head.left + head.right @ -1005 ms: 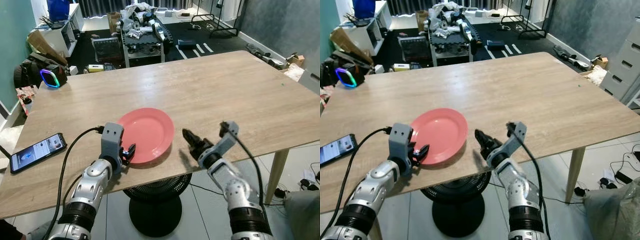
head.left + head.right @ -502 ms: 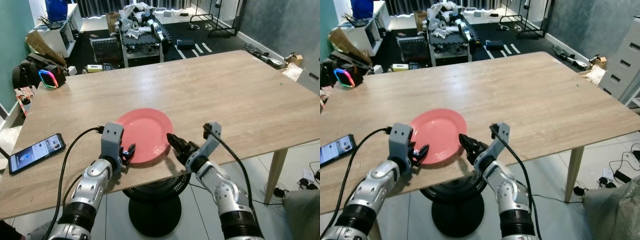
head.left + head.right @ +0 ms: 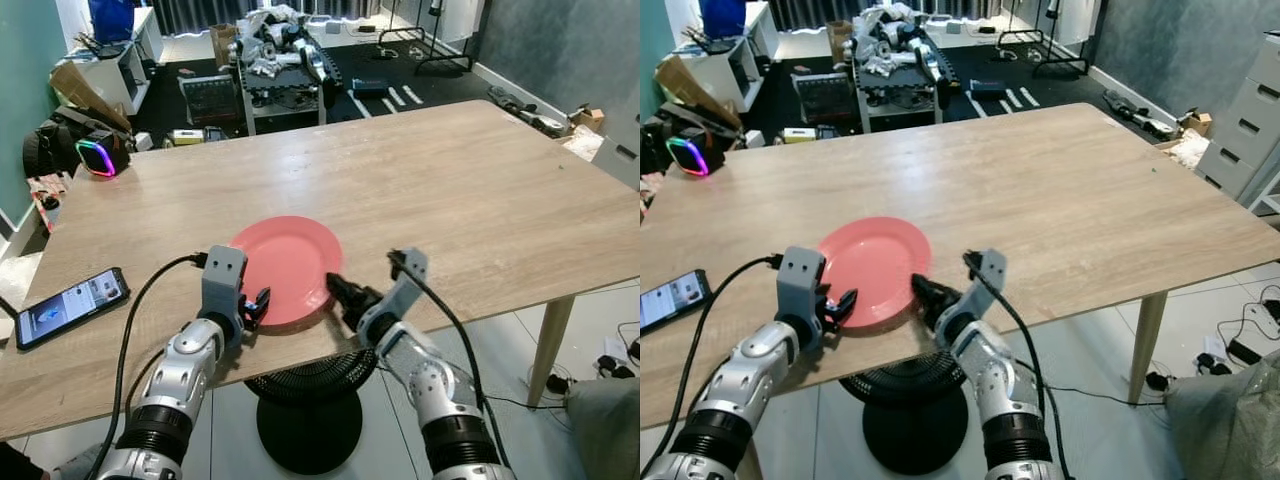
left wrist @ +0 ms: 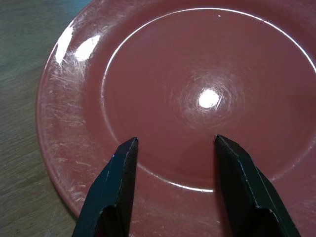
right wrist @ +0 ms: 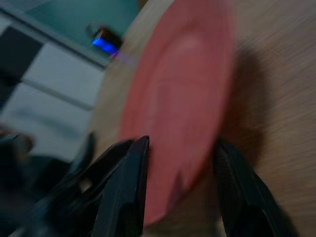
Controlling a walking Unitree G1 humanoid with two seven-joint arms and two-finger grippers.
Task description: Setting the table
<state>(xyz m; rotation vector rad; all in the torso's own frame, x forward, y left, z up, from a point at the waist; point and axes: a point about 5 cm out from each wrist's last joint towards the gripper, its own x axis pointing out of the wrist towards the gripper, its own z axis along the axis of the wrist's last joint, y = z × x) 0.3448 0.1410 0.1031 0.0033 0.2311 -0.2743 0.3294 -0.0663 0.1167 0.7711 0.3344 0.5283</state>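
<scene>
Left eye view: plate (image 3: 284, 262) lies flat; both grippers (image 3: 258, 305) (image 3: 338, 291) spread at its rim.

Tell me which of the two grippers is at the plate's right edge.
The right gripper. Its open fingers straddle the right rim of the red plate, while the left gripper sits open at the plate's near-left rim.

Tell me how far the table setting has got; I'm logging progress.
Done: the pink plate lies flat near the table's front edge. In hand: both open end effectors, left and right, sit at its rim. Left: no cutlery or glasses are laid yet.
</scene>
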